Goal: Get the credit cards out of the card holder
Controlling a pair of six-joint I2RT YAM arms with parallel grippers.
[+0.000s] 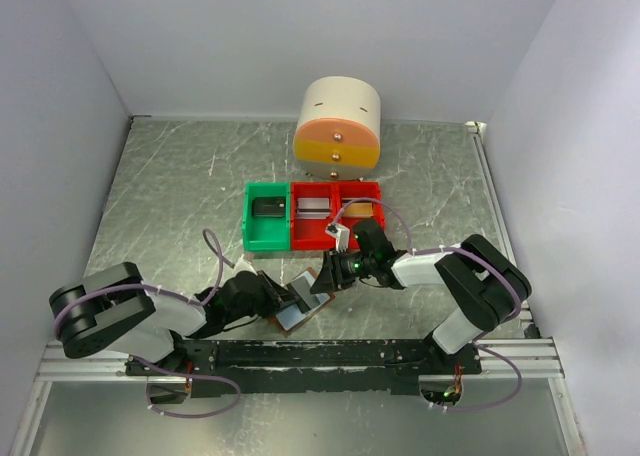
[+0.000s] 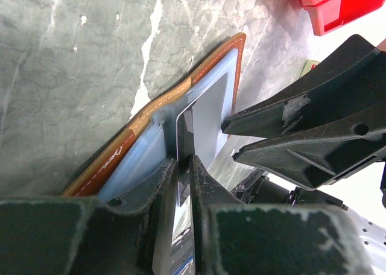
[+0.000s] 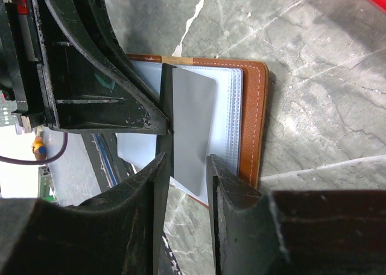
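The card holder [image 1: 298,319] lies open on the table near the arm bases, brown border [image 3: 259,118] around pale blue-grey panels [image 2: 129,166]. A pale grey credit card [image 3: 193,118] stands partly out of its pocket, tilted up from the panel. My left gripper [image 2: 184,160] is slightly open at that card's edge [image 2: 208,121]; in the right wrist view its tips [image 3: 167,128] are at the card's side. My right gripper [image 3: 184,163] is open, its fingers apart on either side of the card's near end, over the holder. From above the two grippers [image 1: 290,296] [image 1: 322,278] face each other across the holder.
A green bin [image 1: 268,216] and a red double bin [image 1: 335,216] with small items stand just behind the holder. A round cream-and-orange drawer unit [image 1: 338,124] sits at the back. White walls close the table on three sides.
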